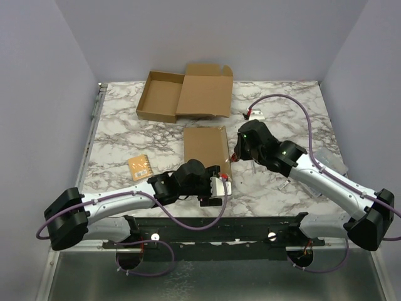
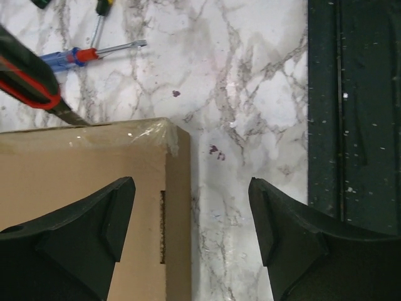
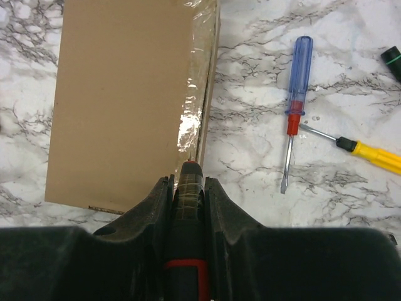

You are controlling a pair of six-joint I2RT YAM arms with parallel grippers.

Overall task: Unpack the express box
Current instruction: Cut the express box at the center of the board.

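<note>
Worktop [image 1: 125,141], sealed box [image 1: 205,145] at its middle, both arms at the box's near right corner.
Right gripper [image 3: 188,185], clamped on a cutter [image 2: 28,81], has the taped edge running straight ahead of the blade. Left gripper [image 2: 191,200] gapes wide and empty, straddling the box's side.

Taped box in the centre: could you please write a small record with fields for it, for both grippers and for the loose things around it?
taped box: closed, lying flat, clear tape along one edge
right gripper: shut on black-and-red tool, tip at the taped edge
left gripper: open, over a corner of the taped box
open box: far side, lid folded back
loose tools: blue screwdriver and yellow screwdriver, beside the taped box
orange packet: left of the taped box
</note>
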